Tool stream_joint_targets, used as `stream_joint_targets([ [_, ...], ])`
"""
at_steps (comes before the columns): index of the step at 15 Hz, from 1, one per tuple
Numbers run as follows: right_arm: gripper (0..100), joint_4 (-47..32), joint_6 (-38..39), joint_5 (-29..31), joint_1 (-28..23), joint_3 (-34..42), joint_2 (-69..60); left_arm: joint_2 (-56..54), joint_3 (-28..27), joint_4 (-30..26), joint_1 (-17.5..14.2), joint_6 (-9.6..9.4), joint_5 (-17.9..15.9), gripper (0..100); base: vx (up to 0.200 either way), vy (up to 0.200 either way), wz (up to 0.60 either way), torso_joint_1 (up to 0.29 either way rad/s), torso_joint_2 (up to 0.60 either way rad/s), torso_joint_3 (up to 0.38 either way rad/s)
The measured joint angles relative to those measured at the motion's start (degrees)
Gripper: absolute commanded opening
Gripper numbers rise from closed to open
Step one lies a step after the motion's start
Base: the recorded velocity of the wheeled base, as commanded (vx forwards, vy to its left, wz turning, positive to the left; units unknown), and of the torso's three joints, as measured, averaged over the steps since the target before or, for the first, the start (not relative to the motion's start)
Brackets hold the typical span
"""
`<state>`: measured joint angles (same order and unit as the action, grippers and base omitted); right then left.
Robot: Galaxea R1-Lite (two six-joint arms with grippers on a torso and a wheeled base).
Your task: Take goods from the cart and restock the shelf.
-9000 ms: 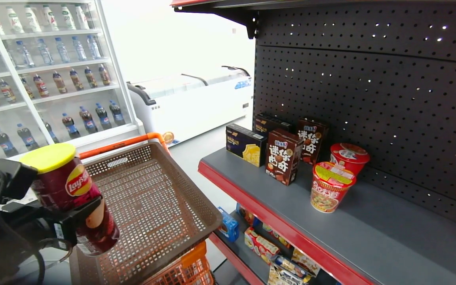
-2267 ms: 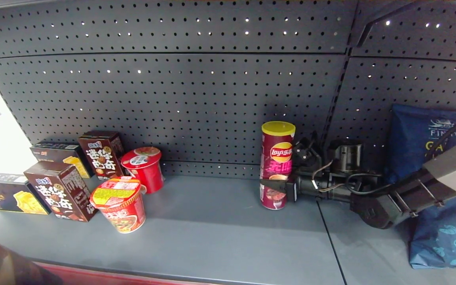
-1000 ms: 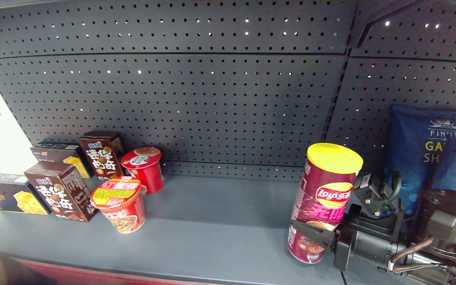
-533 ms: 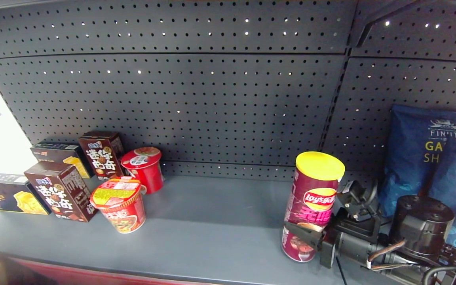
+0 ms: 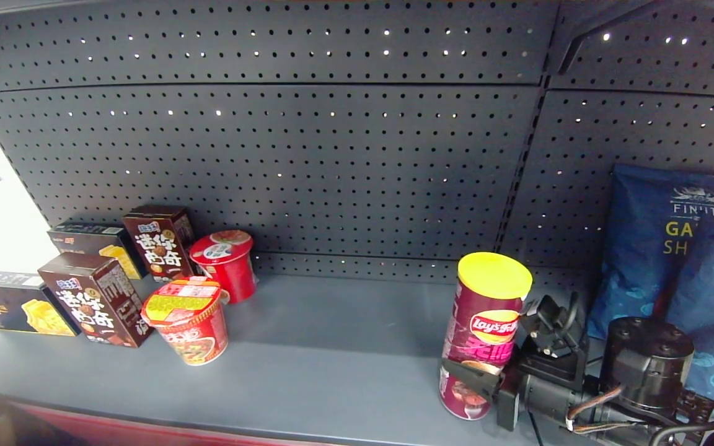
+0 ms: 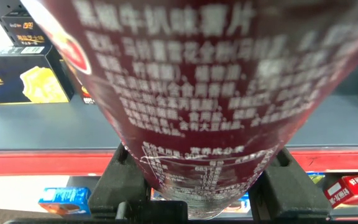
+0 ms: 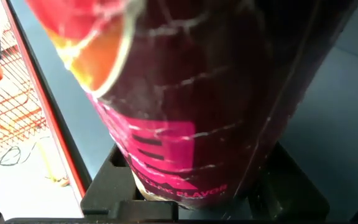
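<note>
The grey shelf (image 5: 332, 359) runs wide across the head view, and its perforated back panel (image 5: 270, 155) rises from 9 o'clock right round to 3. Two big blue bags (image 5: 661, 248) stand at 3 o'clock, against that panel.

At 4 o'clock is the chip can (image 5: 487, 310), dark red with a yellow lid. It leans a little, lid tipped toward 1 o'clock, over the front part of the shelf. The right gripper (image 5: 478, 379) is clamped round its lower half, with one finger across the front of the can. I cannot tell whether its base touches the board. Seen from the right wrist, the can's body sits tight between the two fingers.

The left wrist view has a second chip can (image 6: 210, 81), dark red with white print, and the left gripper (image 6: 204, 193) is closed on it with a black finger on each side. It is out in front of the shelf's red front edge.

At 8 o'clock in the head view, two brown boxes (image 5: 100, 297) stand upright beside two flat dark boxes (image 5: 13, 303). Two red noodle cups (image 5: 189, 319) sit just on their 3 o'clock side, one nearer the front and one toward the panel.
</note>
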<state>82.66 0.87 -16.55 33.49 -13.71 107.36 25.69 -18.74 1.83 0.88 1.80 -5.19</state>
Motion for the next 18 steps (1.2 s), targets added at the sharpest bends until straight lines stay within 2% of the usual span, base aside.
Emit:
stream_joint_targets([
  [6,0,0.66,0.20,0.55,2.12,1.43,-0.87,0.00,0.52,-0.02,0.00,0.02,0.00,0,0.000,0.000,0.00,0.000,0.00,0.000],
  [7,100,0.71,0.22,0.88,2.51,1.78,-1.07,0.00,0.57,-0.02,0.00,0.02,0.02,0,0.000,0.000,0.00,0.000,0.00,0.000],
  [12,100,1.88,0.04,1.10,2.82,3.46,-1.49,-0.22,0.72,0.00,0.00,0.02,0.00,0,0.000,0.000,0.00,0.000,0.00,0.000],
  [18,100,4.64,-0.07,1.58,1.76,9.58,-4.11,-0.52,0.90,0.00,0.00,0.09,0.00,0,0.000,0.000,0.00,0.000,0.00,0.000],
])
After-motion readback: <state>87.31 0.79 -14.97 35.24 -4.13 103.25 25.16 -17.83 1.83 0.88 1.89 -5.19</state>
